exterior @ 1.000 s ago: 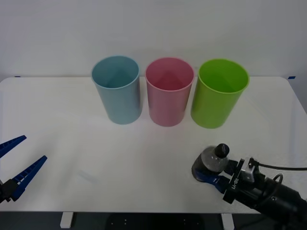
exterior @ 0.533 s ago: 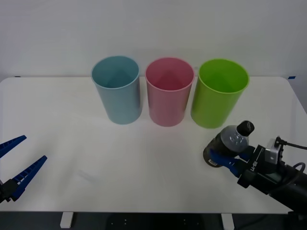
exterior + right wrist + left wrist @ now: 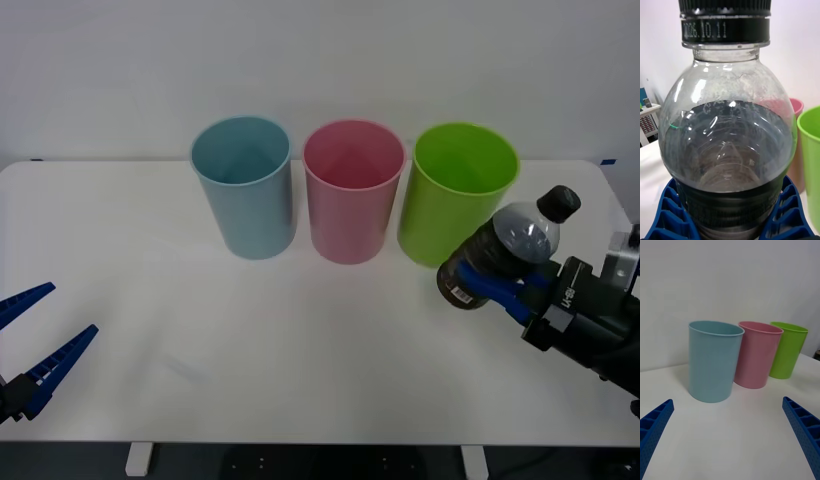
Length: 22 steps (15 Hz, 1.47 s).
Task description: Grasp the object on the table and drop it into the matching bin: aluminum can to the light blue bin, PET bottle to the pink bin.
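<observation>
The PET bottle, small and clear with a black cap, a dark label band and dark liquid, hangs tilted above the white table at the right, in front of the lime green bin. My right gripper is shut on its lower body; up close the bottle sits between the blue fingers. The pink bin stands in the middle of the back row, left of the bottle, with the light blue bin at its left. My left gripper waits open at the table's front left edge.
A lime green bin stands right of the pink one, just behind the lifted bottle. From the left wrist, the light blue bin, the pink bin and the green bin line up. The table's front and left parts are bare.
My right gripper has lifted the bottle off the table and carried it up, back and to the right, tilting its cap rightward. The left arm has not moved.
</observation>
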Motion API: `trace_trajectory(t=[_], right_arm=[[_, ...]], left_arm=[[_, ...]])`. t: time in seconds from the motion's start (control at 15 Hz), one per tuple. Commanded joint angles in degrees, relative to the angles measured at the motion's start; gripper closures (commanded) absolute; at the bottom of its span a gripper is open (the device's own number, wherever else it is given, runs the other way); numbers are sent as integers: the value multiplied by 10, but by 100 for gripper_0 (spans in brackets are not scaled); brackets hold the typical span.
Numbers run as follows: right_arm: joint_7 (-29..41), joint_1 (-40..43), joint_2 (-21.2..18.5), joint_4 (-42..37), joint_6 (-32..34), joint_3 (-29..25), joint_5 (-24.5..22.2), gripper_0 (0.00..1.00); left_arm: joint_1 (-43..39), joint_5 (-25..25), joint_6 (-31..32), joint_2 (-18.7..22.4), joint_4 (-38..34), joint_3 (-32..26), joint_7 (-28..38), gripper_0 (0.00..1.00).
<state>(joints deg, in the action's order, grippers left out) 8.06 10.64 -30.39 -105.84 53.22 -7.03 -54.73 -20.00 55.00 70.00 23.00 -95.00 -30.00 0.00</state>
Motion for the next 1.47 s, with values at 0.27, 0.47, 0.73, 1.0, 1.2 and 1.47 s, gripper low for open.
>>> trace_trajectory(t=[0.27,0.47,0.73,1.0,1.2,1.47], right_arm=[[30,-67,-22,-34,-39,3,-36,100],[80,-122,-28,-34,-81,29,-70,100],[137,-178,-28,-31,-124,62,-110,100],[142,-237,-27,12,-129,90,-128,100],[139,-286,-26,58,-135,112,-137,100],[134,-343,-13,115,-149,135,-156,100]], left_arm=[[0,0,0,0,0,0,0,0],[0,0,0,0,0,0,0,0],[0,0,0,0,0,0,0,0],[0,0,0,0,0,0,0,0],[0,0,0,0,0,0,0,0],[0,0,0,0,0,0,0,0]])
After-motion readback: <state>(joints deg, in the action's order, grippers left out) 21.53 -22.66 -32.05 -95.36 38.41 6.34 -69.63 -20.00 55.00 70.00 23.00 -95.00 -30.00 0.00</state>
